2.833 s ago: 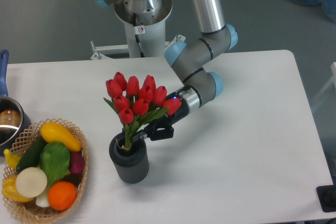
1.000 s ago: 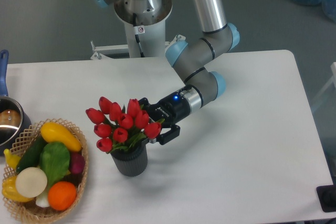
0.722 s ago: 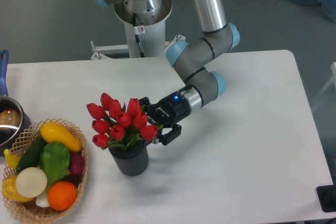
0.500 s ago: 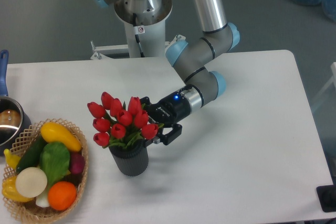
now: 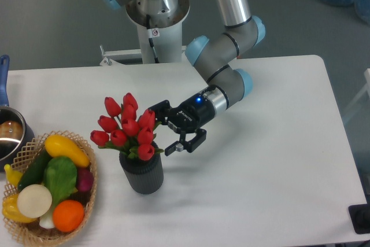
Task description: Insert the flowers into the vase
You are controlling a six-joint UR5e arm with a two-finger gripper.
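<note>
Now flowers [image 5: 125,126] in vase [image 5: 142,173], hand [image 5: 166,128] apart

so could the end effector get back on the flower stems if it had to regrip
Probably not easily: the end effector sits open just right of the flowers, but the stems are down inside the vase, with blooms and leaves covering its mouth.

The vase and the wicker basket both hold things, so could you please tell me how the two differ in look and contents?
The vase is a dark, ribbed, upright cylinder; the wicker basket is pale, woven, wide and shallow. The vase holds the flowers, red tulips standing above its mouth; the basket holds mixed fruit and vegetables. Both stand on the white table, close beside each other.
</note>
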